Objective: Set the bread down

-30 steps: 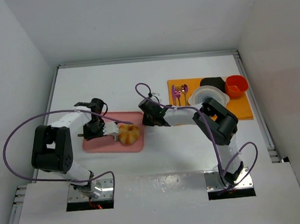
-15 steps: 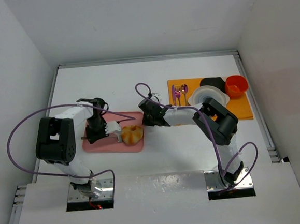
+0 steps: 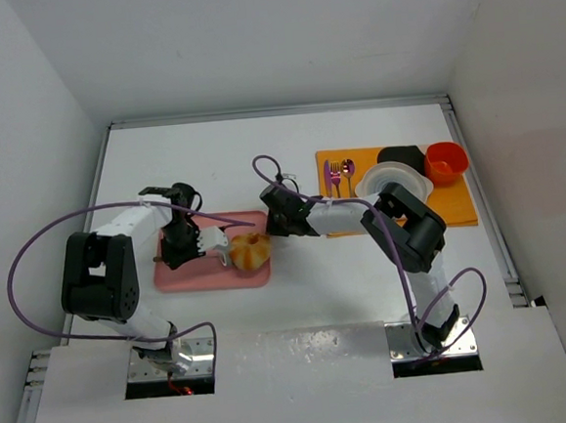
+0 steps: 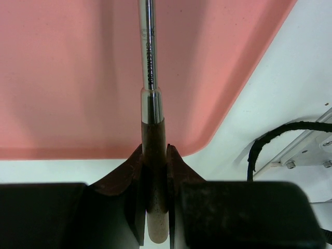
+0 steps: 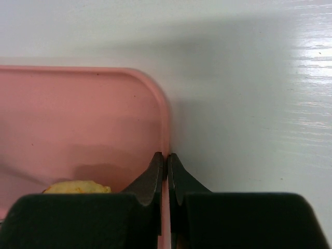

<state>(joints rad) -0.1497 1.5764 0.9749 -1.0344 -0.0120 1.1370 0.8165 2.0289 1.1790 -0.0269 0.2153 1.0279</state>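
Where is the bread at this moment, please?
In the top view, the bread is at the right end of the pink tray, left of the table's middle, close to the right gripper.

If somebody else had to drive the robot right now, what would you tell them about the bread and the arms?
Left tool: shut on a metal utensil by its brown handle, over the pink tray.
Right tool: shut on the tray's rim near a corner.
Bread: lying on the tray, toward its right end, in neither tool's grip.
Done: utensil gripped, tray pinned.
Left: placing the bread. The pictures do not show where it should go.
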